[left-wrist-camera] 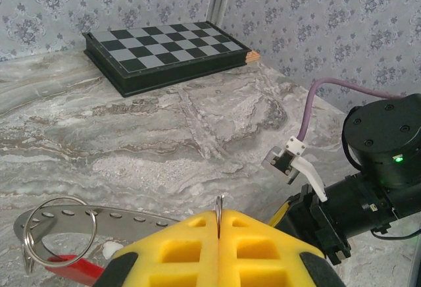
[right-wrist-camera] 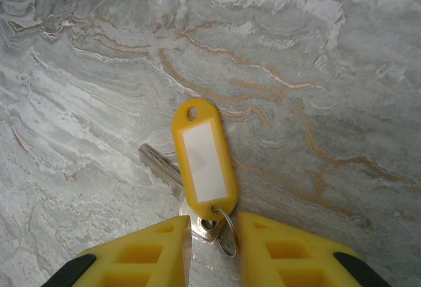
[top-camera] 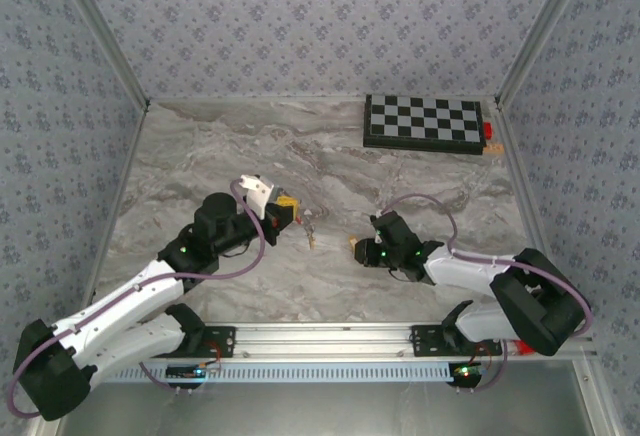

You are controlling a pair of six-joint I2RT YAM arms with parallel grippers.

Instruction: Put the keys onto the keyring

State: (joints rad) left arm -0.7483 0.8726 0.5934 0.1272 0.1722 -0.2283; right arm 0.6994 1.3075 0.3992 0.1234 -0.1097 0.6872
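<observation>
One key (right-wrist-camera: 160, 166) under tag (right-wrist-camera: 204, 158), keyring (left-wrist-camera: 219, 203) mostly hidden

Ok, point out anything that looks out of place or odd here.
Nothing is spilled or broken. Two small things: the yellow key tag lies across its key, partly covering it, and the chessboard in the far right corner sits slightly askew to the back wall.

This is a lab robot test cell: a marble-patterned tabletop (top-camera: 300, 156) boxed in by wallpapered panels (top-camera: 320, 16) in bare aluminium framing, with a left arm (top-camera: 120, 306) and a right arm (top-camera: 470, 271) bolted to a slotted aluminium rail (top-camera: 330, 336) at 6 o'clock, and a chessboard (top-camera: 425, 121) at 1 o'clock.
</observation>
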